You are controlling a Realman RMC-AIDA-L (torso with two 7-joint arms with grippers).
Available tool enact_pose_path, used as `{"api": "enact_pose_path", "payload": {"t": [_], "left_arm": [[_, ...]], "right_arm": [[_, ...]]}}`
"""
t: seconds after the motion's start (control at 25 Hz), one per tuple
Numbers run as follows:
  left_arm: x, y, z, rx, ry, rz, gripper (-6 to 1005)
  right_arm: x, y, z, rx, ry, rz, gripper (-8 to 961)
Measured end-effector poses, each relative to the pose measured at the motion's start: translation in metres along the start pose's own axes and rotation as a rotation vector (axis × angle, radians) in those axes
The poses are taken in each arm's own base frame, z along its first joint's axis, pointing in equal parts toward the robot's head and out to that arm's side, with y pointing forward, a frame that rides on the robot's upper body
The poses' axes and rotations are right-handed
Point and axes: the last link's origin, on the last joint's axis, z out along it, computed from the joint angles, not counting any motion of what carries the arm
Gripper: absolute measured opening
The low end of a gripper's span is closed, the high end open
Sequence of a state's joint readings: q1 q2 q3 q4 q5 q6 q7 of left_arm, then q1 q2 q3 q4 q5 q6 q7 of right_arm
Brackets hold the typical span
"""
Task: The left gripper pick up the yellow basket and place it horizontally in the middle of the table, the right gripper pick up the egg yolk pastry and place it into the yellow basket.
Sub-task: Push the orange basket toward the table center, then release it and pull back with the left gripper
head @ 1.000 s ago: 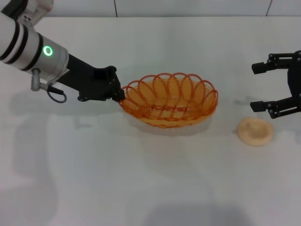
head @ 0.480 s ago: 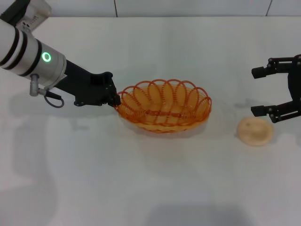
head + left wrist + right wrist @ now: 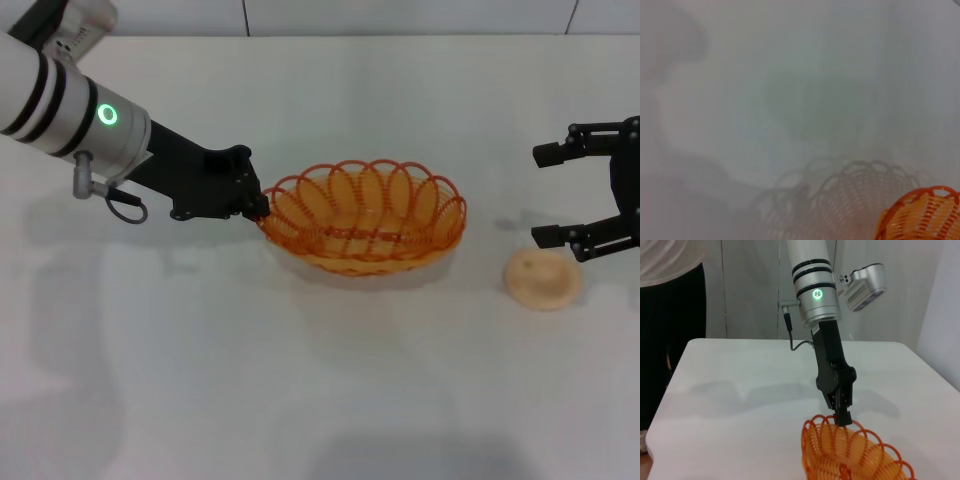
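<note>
The yellow basket (image 3: 365, 217) is an oval orange-yellow wire basket lying lengthwise across the middle of the white table (image 3: 300, 380). My left gripper (image 3: 258, 207) is shut on the basket's left rim. The right wrist view shows that claw (image 3: 842, 419) pinching the rim of the basket (image 3: 850, 452). A corner of the basket shows in the left wrist view (image 3: 920, 215). The egg yolk pastry (image 3: 542, 278) lies on the table to the right of the basket. My right gripper (image 3: 552, 195) is open, just behind and above the pastry, apart from it.
A person in dark trousers (image 3: 670, 325) stands beyond the table's far left end in the right wrist view. The table's back edge meets a pale wall (image 3: 400, 15).
The left gripper has carried the basket first a little left, then back right by about the same amount. The right gripper and the pastry have barely moved.
</note>
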State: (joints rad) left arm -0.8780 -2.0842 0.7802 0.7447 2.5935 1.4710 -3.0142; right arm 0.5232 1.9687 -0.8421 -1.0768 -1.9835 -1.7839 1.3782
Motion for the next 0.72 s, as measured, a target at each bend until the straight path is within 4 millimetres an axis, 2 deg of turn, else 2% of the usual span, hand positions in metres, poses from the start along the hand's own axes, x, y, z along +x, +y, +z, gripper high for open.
{"api": "enact_pose_path", "payload": {"t": [0.72], "left_arm": [[-0.0003, 0.0015, 0.0099, 0.004, -0.015, -0.006, 88]], "right_arm": [[0.0, 0.0027, 0.0043, -0.018, 0.001, -0.01, 854]]}}
